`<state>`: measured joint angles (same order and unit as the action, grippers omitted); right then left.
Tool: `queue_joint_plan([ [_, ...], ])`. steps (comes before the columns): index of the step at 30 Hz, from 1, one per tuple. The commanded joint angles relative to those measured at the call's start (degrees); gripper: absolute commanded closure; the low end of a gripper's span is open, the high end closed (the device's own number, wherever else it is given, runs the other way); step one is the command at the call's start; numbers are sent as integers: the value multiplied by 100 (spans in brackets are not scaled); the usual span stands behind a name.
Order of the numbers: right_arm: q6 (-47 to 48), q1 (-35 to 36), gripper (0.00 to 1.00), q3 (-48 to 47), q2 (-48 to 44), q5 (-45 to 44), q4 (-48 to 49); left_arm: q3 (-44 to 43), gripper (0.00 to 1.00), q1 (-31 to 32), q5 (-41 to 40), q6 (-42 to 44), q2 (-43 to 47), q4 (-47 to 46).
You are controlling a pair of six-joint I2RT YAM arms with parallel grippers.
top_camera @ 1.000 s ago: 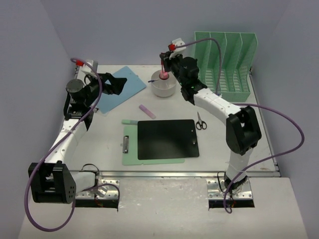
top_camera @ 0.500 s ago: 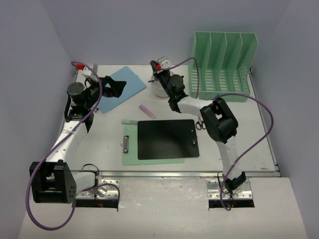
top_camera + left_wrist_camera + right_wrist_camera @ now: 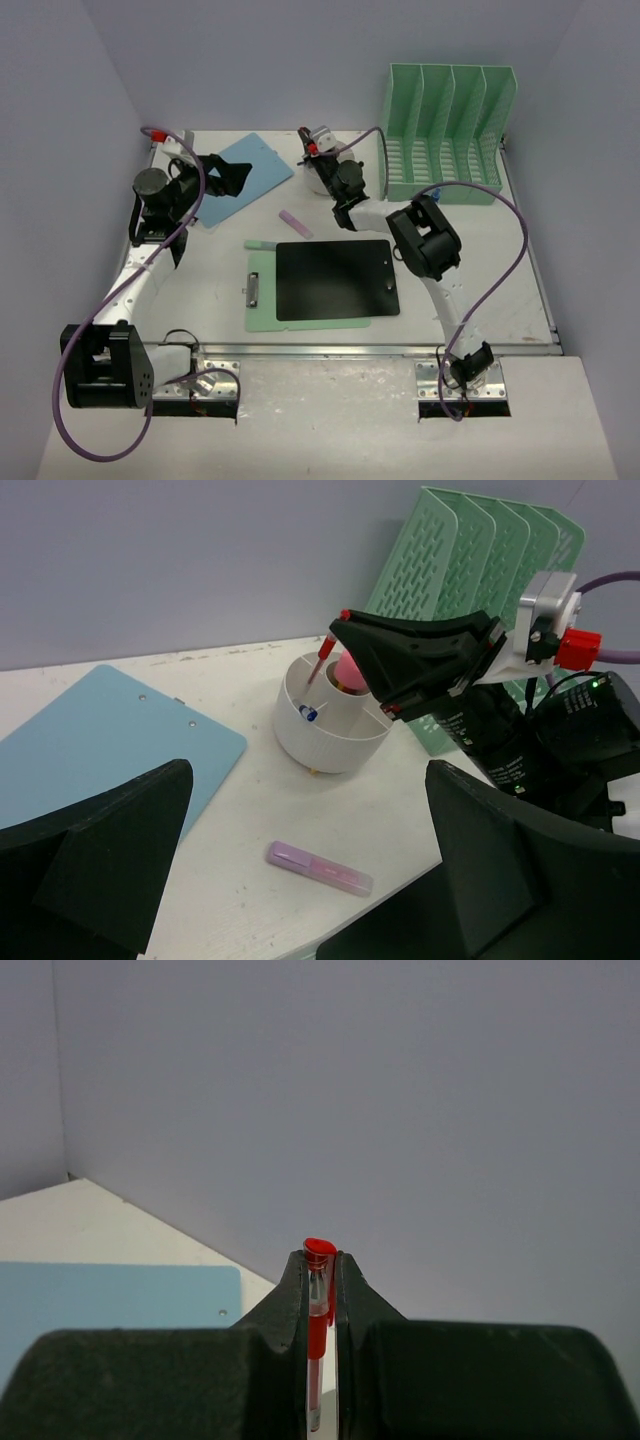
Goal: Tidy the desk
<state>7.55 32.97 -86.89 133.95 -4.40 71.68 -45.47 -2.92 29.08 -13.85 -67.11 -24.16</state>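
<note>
The table [image 3: 500, 270] fills the floor between the lavender walls [image 3: 300, 60], off-white and flat. At back right stands the mint-green file rack [image 3: 450, 125]. In the centre, a black pad [image 3: 335, 278] lies on a green clipboard [image 3: 262, 305]. The left gripper [image 3: 226, 172] hangs wide open over the blue clipboard [image 3: 100, 745]. The right gripper [image 3: 319, 1260] is clamped on a red pen [image 3: 325, 657], with the pen's lower end in the mouth of the white round holder [image 3: 330, 735]. A pink bar [image 3: 320, 868] lies near it.
</note>
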Motion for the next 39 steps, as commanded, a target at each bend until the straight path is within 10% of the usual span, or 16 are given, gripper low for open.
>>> queue_joint_plan([
  [1,299,-28,99,-275,96,89,768,21,0,-104,98,-22,84,-370],
  [9,554,-45,92,-249,377,291,927,91,0,-148,115,13,32,-440],
  [17,704,-45,58,14,255,326,1006,100,0,-174,98,49,5,-440],
  [25,449,-63,60,1033,-1288,405,444,-93,0,-183,89,162,31,-221],
  [31,-245,-343,61,1921,-3143,414,-1969,-409,0,-227,369,882,-231,630],
  [39,-386,-853,48,1904,-4175,1003,-6251,-2026,12,-244,1838,5653,-1812,5209],
])
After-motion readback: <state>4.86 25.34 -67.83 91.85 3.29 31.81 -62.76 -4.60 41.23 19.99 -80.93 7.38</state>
